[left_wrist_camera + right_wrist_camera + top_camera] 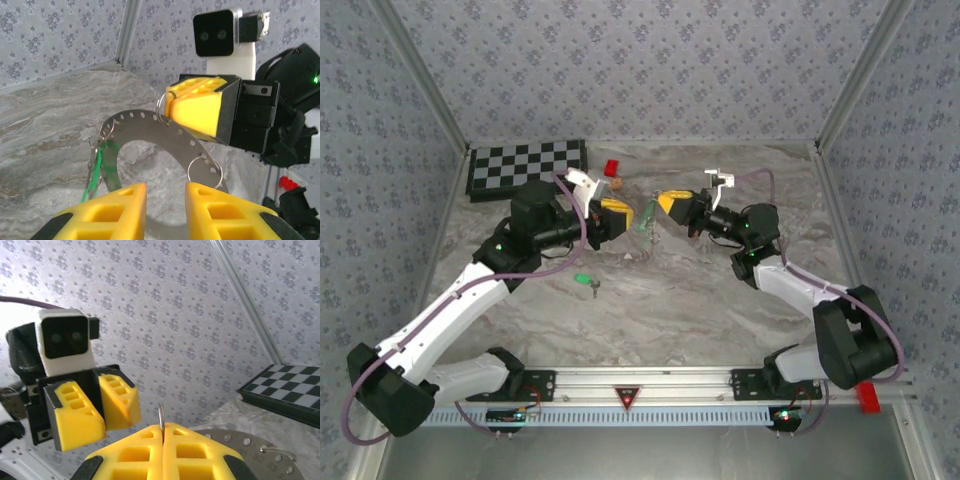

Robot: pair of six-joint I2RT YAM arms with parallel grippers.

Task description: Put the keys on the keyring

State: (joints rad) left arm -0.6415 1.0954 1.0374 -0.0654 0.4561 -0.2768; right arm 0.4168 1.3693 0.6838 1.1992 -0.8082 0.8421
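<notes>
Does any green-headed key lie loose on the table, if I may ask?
Yes, one green-headed key lies on the marble table, well apart from the raised keyring.

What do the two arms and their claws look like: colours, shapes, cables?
The left arm and the right arm have white links and black joints. A purple cable runs along each. The left claw and the right claw have blocky yellow fingers with rectangular hollows. Each wrist carries a white camera box with a black face.

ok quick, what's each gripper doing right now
Left gripper: open, with a gap between its fingers.
Right gripper: closed, holding the keyring.
</notes>
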